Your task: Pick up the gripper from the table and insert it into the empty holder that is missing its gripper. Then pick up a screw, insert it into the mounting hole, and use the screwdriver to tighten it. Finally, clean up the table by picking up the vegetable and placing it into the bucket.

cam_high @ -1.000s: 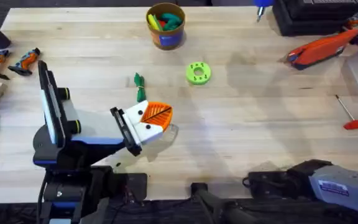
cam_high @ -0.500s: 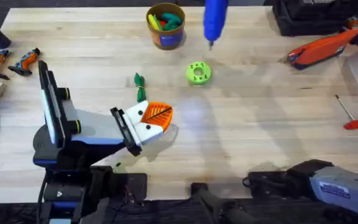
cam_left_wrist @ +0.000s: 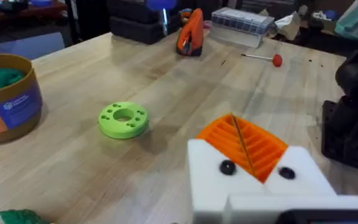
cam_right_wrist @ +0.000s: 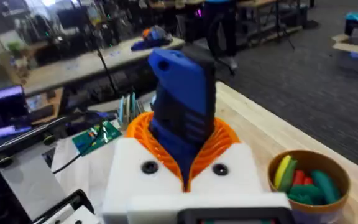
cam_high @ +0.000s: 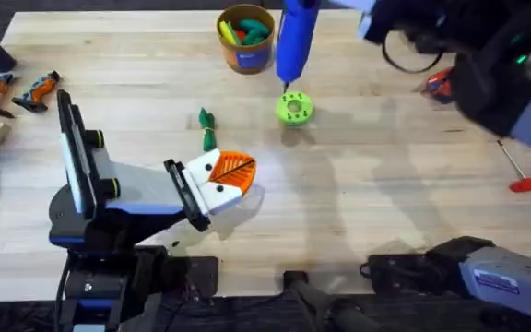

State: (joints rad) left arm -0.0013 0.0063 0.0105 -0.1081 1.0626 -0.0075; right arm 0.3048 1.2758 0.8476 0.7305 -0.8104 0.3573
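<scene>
A: Item one, the blue screwdriver [cam_high: 295, 41]?

B: Upright, thin tip down, held well above the lime-green disc [cam_high: 293, 108]. The right gripper [cam_right_wrist: 185, 155] pinches it between orange ribbed pads [cam_right_wrist: 225, 138]; that arm shows dark and blurred, beyond the disc toward the table's far right.

A: Item two, the bucket [cam_high: 245, 39]?

B: Yellow rim, orange-brown sides, bluish label. Stands just beyond and left of the disc, holding coloured toy pieces.

A: Item three, the vegetable [cam_high: 207, 130]?

B: Dark green, lying on the wooden table [cam_high: 385, 184], left of the disc, just beyond the left gripper [cam_high: 229, 180].

A: State of that left gripper?

B: White body, orange ribbed pads pressed together, nothing between them. Rests low, nearer the bases than the disc.

A: Remaining stock?

B: Large orange-and-black tool [cam_left_wrist: 191, 32], beyond and right of the disc, mostly behind the right arm. Red-handled rod [cam_high: 516, 171], far right of the disc. Two small orange-and-black parts [cam_high: 17, 90] at the table's left edge, well apart from the disc.
</scene>
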